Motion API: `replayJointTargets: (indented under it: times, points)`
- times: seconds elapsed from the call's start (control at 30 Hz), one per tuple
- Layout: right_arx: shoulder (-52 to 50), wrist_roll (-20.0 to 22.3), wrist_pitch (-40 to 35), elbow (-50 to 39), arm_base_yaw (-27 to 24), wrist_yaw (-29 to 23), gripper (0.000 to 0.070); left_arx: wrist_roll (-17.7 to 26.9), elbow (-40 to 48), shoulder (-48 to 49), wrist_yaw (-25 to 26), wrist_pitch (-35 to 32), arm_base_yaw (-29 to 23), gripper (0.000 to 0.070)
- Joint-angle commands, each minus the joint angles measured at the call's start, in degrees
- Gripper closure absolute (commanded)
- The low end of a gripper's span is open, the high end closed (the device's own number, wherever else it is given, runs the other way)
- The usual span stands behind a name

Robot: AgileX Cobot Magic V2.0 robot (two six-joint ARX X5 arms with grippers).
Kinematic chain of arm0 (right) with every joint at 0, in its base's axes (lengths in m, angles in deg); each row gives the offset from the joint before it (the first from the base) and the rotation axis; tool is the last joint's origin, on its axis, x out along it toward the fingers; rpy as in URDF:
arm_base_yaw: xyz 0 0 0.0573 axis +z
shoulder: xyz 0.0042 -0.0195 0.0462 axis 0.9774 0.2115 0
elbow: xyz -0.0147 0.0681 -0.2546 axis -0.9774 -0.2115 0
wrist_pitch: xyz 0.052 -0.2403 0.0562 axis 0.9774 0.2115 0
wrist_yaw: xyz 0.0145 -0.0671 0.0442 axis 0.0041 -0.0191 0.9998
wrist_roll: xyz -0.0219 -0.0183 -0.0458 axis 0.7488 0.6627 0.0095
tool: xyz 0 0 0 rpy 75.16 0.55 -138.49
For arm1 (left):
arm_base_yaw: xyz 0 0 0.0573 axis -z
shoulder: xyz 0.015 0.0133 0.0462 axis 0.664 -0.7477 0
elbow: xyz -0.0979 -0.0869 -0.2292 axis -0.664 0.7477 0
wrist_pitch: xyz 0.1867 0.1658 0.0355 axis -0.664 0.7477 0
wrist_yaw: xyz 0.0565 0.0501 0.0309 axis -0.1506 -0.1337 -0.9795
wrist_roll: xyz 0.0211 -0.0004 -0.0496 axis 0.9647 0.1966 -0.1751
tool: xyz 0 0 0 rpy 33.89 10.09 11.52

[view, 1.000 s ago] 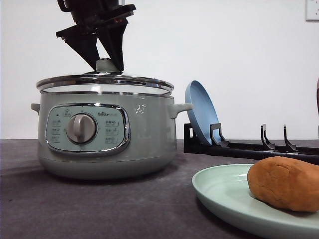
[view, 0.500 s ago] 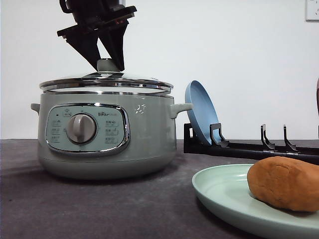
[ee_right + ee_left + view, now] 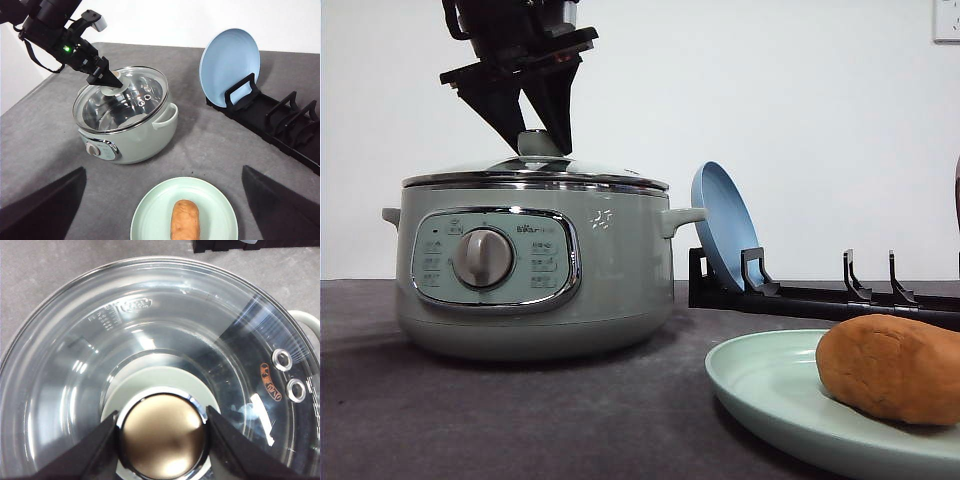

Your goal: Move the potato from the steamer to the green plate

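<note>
Black left gripper (image 3: 542,135) upright (fingers downward) clasping lid knob (image 3: 539,143).

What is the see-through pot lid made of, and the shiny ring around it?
The clear domed lid looks like glass: you can see into the pot through it, and it shows bright reflections. Its rim looks like polished metal, silvery and mirror-like, though chrome-coated plastic is possible.

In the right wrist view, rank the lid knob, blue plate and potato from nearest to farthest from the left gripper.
1. Lid knob: between the fingers of the left gripper, atop the steamer.
2. Blue plate: upright in the black rack, across the table.
3. Potato: on the green plate, farthest.
</note>
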Motion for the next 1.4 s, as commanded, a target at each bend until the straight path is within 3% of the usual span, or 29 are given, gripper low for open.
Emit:
replayJointTargets:
  times: [0.0, 0.23, 0.63, 0.7, 0.87, 0.97, 1.07, 1.37]
  points:
    - [0.37, -0.61, -0.22, 0.83, 0.33, -0.24, 0.0069, 0.83, -1.46, -0.74, 0.28, -0.46, 0.24, 0.0685]
    - [0.37, -0.59, -0.22, 0.83, 0.33, -0.24, 0.0069, 3.86, -1.46, -0.74, 0.28, 2.28, 0.22, 0.0684]
    - [0.37, -0.61, -0.20, 0.83, 0.33, -0.22, 0.0069, 4.09, -1.46, -0.74, 0.30, 2.61, 0.22, 0.0663]
    - [0.37, -0.61, -0.20, 0.83, 0.33, -0.24, 0.0069, 4.09, -1.46, -0.74, 0.30, 2.37, 0.22, 0.0595]
    - [0.37, -0.60, -0.22, 0.83, 0.33, -0.24, 0.0069, 2.62, -1.79, -0.73, 0.30, 0.78, 0.22, 0.0185]
    - [0.37, -0.59, -0.22, 0.83, 0.33, -0.24, 0.0069, 2.26, -3.13, -0.68, 0.29, 1.22, 0.22, 0.0047]
    - [0.37, -0.59, -0.21, 0.83, 0.33, -0.22, 0.0069, 1.44, -5.80, -0.41, 0.30, 3.25, 0.11, 0.0000]
    - [0.37, -0.20, -0.12, 0.83, 0.33, -0.22, 0.0069, 0.80, -13.79, 2.42, 0.37, 13.91, 0.13, 0.0000]
